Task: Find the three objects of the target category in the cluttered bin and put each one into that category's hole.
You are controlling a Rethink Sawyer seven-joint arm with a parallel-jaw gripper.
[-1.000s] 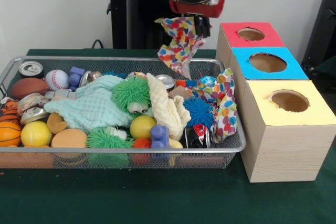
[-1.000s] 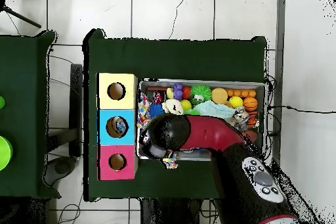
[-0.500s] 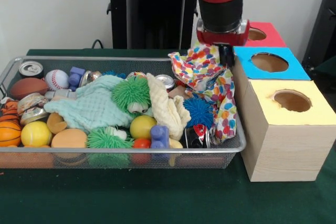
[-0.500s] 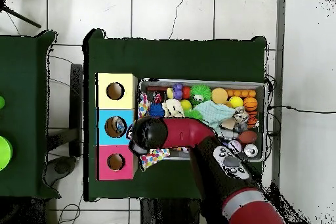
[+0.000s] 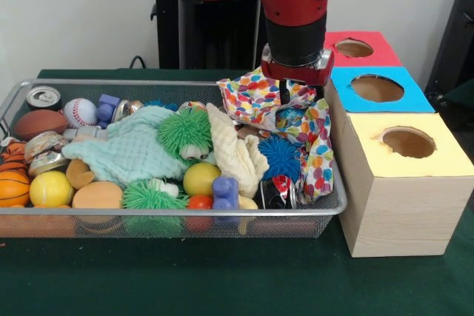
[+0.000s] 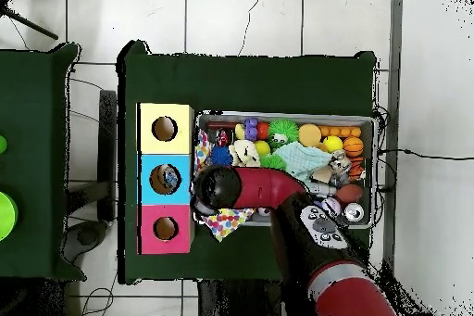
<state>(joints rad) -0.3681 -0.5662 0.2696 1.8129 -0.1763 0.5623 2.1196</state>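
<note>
Hanging at upper centre of the front view, the gripper [image 5: 296, 92] is open over a spotted cloth [image 5: 255, 98], which drapes over the bin's [image 5: 170, 216] far right corner. A second spotted cloth [image 5: 318, 155] lies over the bin's right rim, beside the yellow box [image 5: 404, 183]. Blue [image 5: 378, 88] and red [image 5: 355, 48] boxes stand behind it. Overhead, the released cloth [image 6: 225, 222] shows at lower centre.

Open box holes [image 5: 377, 87] (bin [image 5: 170, 212] crowded)
</note>
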